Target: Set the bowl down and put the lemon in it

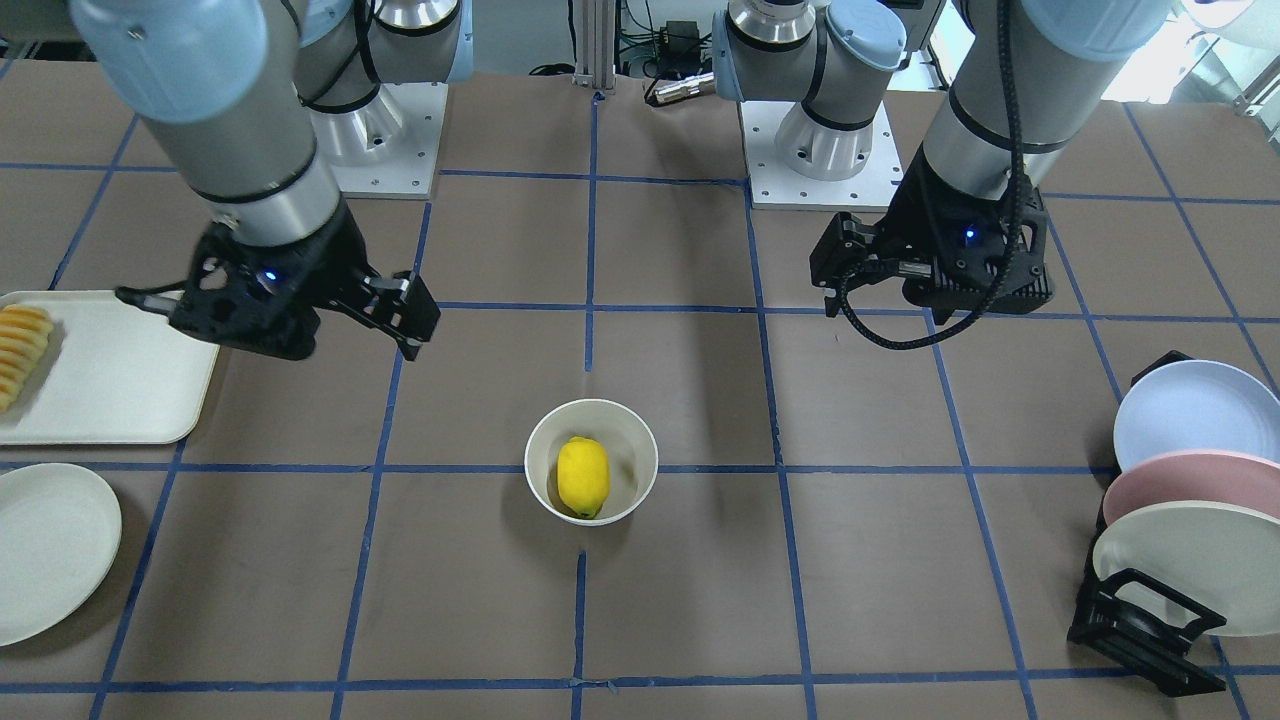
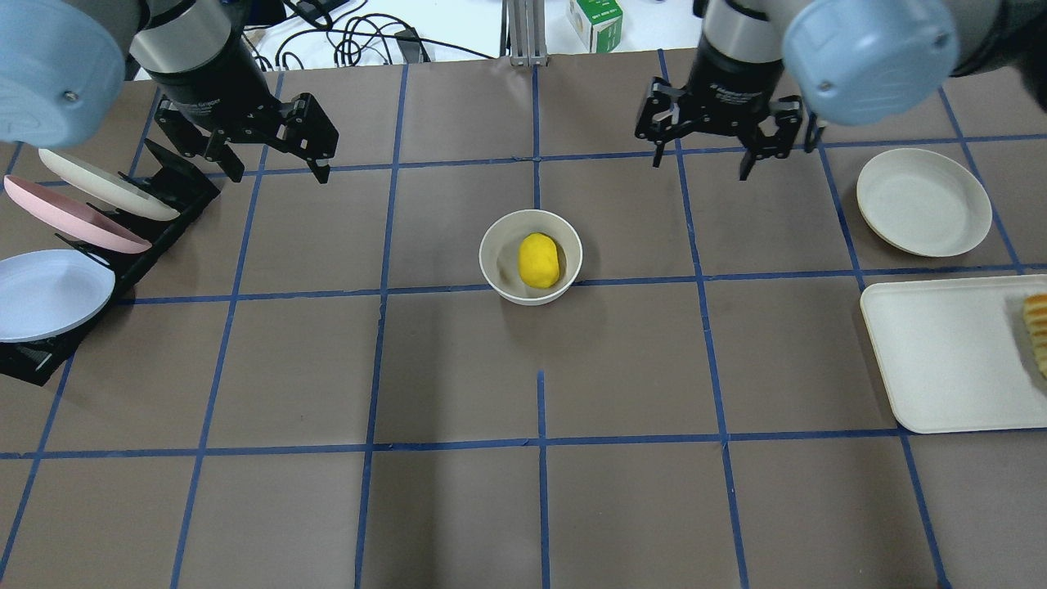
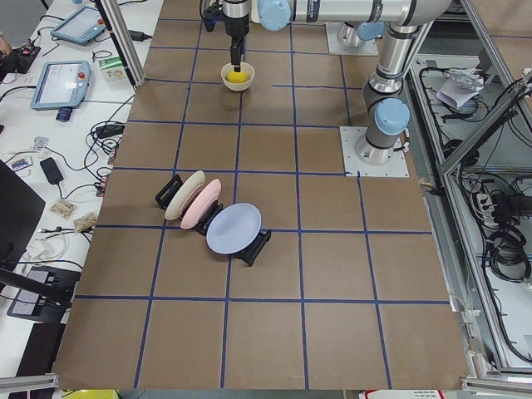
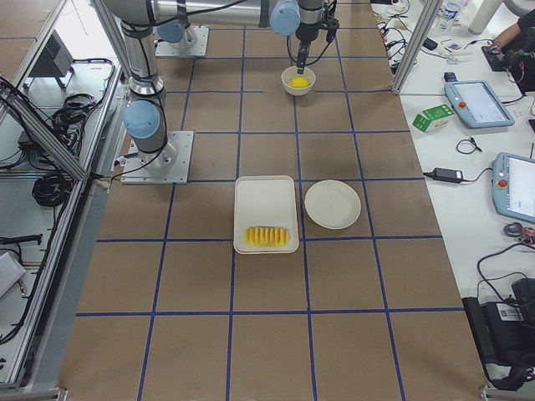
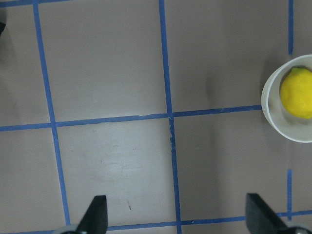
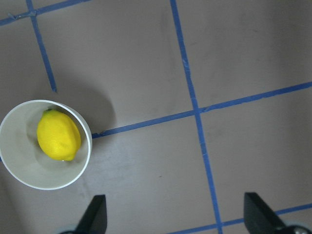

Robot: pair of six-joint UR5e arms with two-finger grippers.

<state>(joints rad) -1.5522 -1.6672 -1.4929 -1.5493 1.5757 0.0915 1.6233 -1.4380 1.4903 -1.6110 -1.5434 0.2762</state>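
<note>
Lemon (image 2: 539, 260) in bowl (image 2: 499, 245), mid-counter (image 2: 458, 368). Plate rack (image 2: 164, 196) at robot's left end. Tray (image 2: 941, 352) at right end, flat plate (image 2: 923, 201) just beyond it. Sliced food (image 2: 1037, 331) on tray's outer edge.

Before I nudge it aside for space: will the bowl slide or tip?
The bowl looks smooth and deep, so a push at the rim may tip it; low down it probably slides. The lemon lies loose inside and would likely roll.

Silver arm tubes (image 1: 1010, 110), pale-blue joint caps (image 1: 170, 50). My left gripper (image 2: 280, 168) and right gripper (image 2: 700, 164): black, blue-lit. Braided cable (image 1: 900, 345) beside left gripper.
</note>
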